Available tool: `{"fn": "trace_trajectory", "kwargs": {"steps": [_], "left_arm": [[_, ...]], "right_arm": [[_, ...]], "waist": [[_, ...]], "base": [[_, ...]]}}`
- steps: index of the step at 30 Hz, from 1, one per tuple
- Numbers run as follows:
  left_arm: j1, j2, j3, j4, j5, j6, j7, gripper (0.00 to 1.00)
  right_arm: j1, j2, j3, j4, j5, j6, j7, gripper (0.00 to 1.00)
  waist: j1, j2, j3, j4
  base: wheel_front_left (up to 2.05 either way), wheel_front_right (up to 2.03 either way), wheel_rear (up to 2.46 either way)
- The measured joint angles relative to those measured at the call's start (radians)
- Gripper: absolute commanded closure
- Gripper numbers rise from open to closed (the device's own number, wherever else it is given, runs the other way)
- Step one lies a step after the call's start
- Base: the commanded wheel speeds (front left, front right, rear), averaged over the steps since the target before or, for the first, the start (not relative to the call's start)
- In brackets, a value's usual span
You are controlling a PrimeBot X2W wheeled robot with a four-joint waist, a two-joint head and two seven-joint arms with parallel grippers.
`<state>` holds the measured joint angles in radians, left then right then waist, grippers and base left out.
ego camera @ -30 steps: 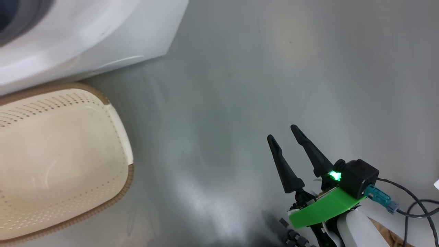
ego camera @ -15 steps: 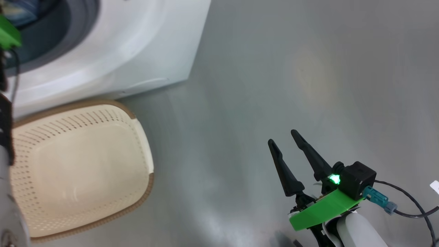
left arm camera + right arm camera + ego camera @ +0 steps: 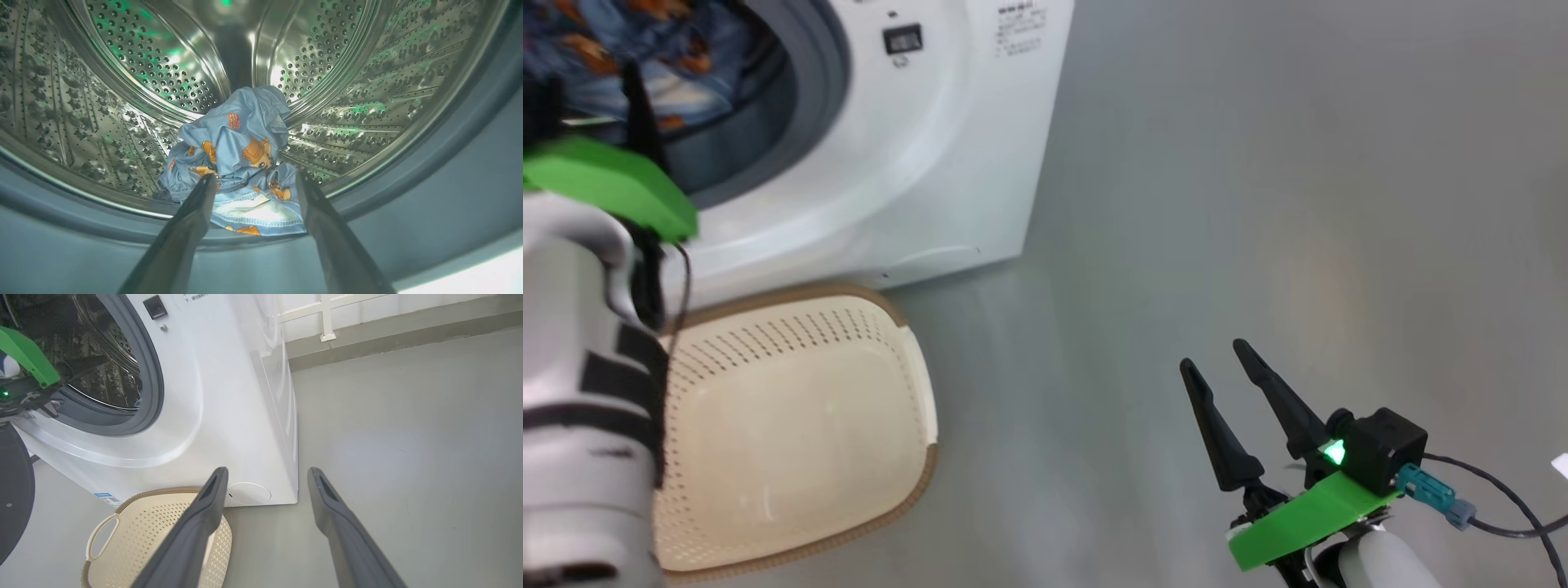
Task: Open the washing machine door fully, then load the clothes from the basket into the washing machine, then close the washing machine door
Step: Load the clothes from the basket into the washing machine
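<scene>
The clothes (image 3: 241, 155), a light blue bundle with orange figures, lie at the front of the steel drum of the washing machine (image 3: 915, 163). My left gripper (image 3: 256, 179) is open at the grey gasket, its fingers either side of the bundle's near edge, not pinching it. In the head view its green wrist mount (image 3: 613, 184) sits in front of the opening, where the clothes (image 3: 621, 49) show. The basket (image 3: 923, 441) stands on the floor below the opening with nothing in it. The washing machine door (image 3: 14, 490) stands swung open at the left. My right gripper (image 3: 1215, 359) hovers open over bare floor.
Grey floor (image 3: 1258, 163) stretches to the right of the machine. A wall base with a white frame (image 3: 327, 318) runs behind it. Cables (image 3: 1503, 498) trail from my right wrist. A round white service cover (image 3: 249, 493) sits low on the machine front, beside the basket (image 3: 163, 531).
The head camera has swung, so the machine and basket sit further right and lower in the picture, and the left arm and the drum opening have come into view. Both grippers stay open.
</scene>
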<state>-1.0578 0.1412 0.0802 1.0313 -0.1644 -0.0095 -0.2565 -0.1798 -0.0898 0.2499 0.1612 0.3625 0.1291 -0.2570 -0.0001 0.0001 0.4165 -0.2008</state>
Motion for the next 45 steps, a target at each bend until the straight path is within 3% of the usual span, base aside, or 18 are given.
{"fn": "trace_trajectory", "kwargs": {"steps": [18,31,45], "left_arm": [[0.458,-0.102,-0.025,-0.283,-0.001,-0.002,0.001,0.00],[0.782,-0.109,-0.087,-0.490,-0.011,0.007,0.001,0.00],[1.093,-0.106,-0.106,-0.728,-0.055,0.058,0.001,0.00]], "right_arm": [[0.052,-0.014,-0.067,0.010,0.000,0.000,0.000,0.00],[0.121,-0.014,-0.101,0.013,0.000,0.000,0.000,0.00],[0.201,-0.018,-0.104,0.016,0.000,0.000,0.000,0.00]], "waist": [[0.0000,0.0000,-0.175,0.099],[0.0000,-0.0001,-0.275,0.184],[0.0001,0.0000,-0.403,0.228]], "base": [[0.00,0.00,0.00],[0.00,0.00,0.00],[0.00,0.00,0.00]]}}
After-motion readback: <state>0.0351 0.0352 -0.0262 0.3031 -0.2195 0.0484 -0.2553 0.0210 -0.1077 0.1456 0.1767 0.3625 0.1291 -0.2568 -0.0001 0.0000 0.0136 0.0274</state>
